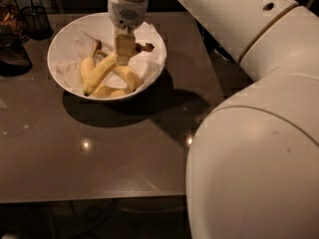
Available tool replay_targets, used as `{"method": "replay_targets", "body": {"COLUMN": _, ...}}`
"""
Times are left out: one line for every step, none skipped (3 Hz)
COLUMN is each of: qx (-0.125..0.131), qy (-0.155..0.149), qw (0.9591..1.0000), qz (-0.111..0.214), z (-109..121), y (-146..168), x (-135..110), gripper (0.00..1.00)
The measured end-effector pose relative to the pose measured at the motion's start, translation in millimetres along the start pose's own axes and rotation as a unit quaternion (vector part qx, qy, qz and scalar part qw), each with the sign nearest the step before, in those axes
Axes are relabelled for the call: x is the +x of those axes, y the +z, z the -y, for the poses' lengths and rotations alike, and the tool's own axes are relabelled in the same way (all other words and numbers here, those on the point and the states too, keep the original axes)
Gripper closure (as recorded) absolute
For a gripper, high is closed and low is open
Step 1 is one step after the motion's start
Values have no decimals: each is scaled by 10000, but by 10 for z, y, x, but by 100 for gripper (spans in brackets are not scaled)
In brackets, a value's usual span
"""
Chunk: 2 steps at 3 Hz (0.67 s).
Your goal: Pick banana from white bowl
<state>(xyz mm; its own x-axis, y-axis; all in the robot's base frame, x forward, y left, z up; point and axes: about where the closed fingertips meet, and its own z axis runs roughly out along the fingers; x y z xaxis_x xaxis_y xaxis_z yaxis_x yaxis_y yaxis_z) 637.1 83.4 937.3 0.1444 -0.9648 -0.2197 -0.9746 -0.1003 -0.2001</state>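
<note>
The white bowl, lined with crumpled white paper, stands at the back left of the dark table. Several yellow bananas lie in it. The banana, the longest one, runs from the bowl's front left up to the middle. My gripper reaches straight down into the bowl from above. Its fingers are closed together on the upper end of that banana, whose brown stem sticks out to the right of them. A shorter banana with a brown stem lies just to the left, and another lies below the gripper.
A dark wire basket and a dark container stand at the far left, next to the bowl. My large white arm fills the right side and hides the table there. The table's front edge runs across the bottom.
</note>
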Motion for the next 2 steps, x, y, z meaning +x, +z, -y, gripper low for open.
{"method": "replay_targets", "body": {"qx": 108, "qy": -78, "qw": 9993, "qz": 358, "z": -110, "y": -161, "x": -75, "gripper": 100}}
{"method": "replay_targets", "body": {"qx": 406, "qy": 26, "qw": 9961, "qz": 778, "z": -364, "y": -433, "x": -109, "gripper": 100}}
